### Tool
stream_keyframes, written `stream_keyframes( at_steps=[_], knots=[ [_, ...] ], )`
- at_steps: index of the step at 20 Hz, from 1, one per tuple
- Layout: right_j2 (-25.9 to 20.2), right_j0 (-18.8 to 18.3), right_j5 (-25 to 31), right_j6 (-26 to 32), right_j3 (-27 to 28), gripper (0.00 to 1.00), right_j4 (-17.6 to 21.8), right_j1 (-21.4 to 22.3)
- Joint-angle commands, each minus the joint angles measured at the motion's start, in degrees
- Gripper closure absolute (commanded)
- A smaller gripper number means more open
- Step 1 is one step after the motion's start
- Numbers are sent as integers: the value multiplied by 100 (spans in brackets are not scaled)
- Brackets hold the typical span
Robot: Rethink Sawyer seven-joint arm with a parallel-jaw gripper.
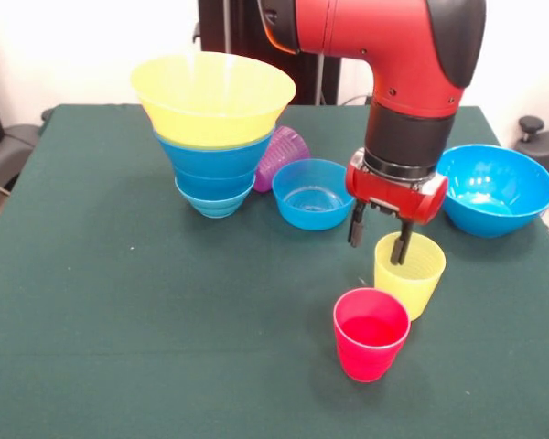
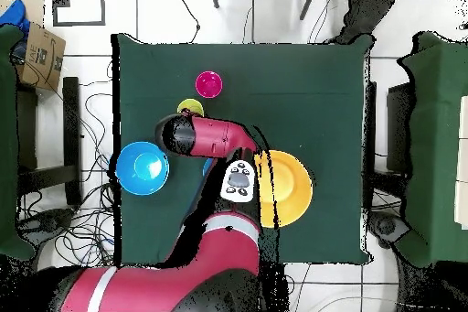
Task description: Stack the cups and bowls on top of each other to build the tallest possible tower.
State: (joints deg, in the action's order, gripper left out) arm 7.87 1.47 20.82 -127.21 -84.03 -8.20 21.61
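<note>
Nearest the camera in the front view, a red cup point(image 1: 371, 333) stands upright on the dark green table point(image 1: 119, 338), mouth up. Just behind it, a touch to the right, sits the yellow cup point(image 1: 410, 273) — and here is the gripper point(image 1: 378, 242), its jaws fully open: one finger is down inside the cup, the other hangs outside its left wall, straddling the rim. The pictures do not show whether the fingers press the wall.

Further back, a small blue bowl point(image 1: 312, 193) rests upright near the table's middle. To the right, a large blue bowl point(image 1: 495, 188) sits close to the table's right edge.

On the left stands the tower point(image 1: 213, 128) — blue bowls nested below, a wide yellow bowl point(image 1: 212, 94) on top. A purple cup point(image 1: 282, 157) lies on its side, wedged between the tower and the small blue bowl.

From overhead, the cloth-covered table sits on a pale tiled floor point(image 2: 164, 11) strewn with cables; a cardboard box point(image 2: 38, 52) rests on another surface at the side.
</note>
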Motion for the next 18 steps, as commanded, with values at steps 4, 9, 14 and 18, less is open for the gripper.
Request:
stream_keyframes(
  at_steps=[4, 9, 14, 18],
  knots=[
    [-109, 180, -299, -312, 448, 0, 334, -719],
    [-19, 213, -366, -320, 628, 0, 310, -890],
    [89, 300, -460, -398, 749, 0, 266, -1043],
    [118, 307, -448, -379, 716, 0, 268, -1015]
  ],
)
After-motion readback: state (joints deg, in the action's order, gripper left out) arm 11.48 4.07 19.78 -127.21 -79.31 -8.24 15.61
